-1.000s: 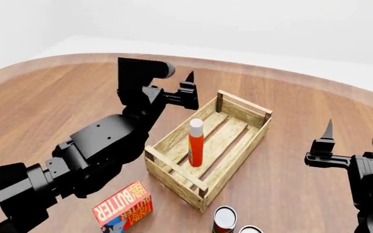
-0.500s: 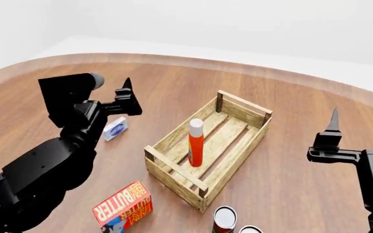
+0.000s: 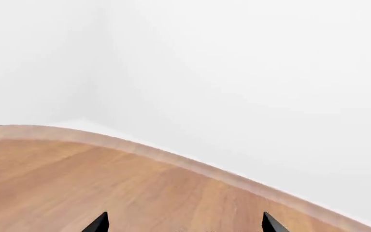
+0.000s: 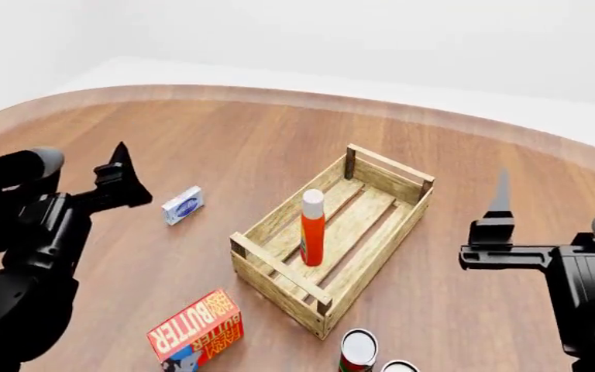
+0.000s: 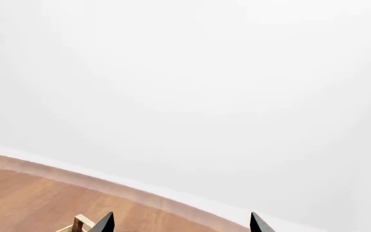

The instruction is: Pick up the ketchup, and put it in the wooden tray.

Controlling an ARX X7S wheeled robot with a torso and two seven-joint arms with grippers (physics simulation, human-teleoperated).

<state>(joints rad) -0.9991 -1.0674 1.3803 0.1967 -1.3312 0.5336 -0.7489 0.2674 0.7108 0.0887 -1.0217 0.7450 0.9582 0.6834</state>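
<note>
The ketchup, an orange-red bottle with a white cap, stands upright inside the wooden tray at the middle of the table. My left gripper is open and empty, well to the left of the tray above the table. In the left wrist view the left gripper shows only bare table between its spread tips. My right gripper is open and empty, to the right of the tray. In the right wrist view the right gripper is spread, with one tray corner post beside a tip.
A red-orange butter box lies in front of the tray on the left. A small blue-and-white packet lies left of the tray. Two cans stand at the near edge of the view. The table's curved rim runs along the back.
My left arm has drawn back from beside the tray to the far left. My right gripper has shifted slightly left. The ketchup has stayed upright in the tray.
</note>
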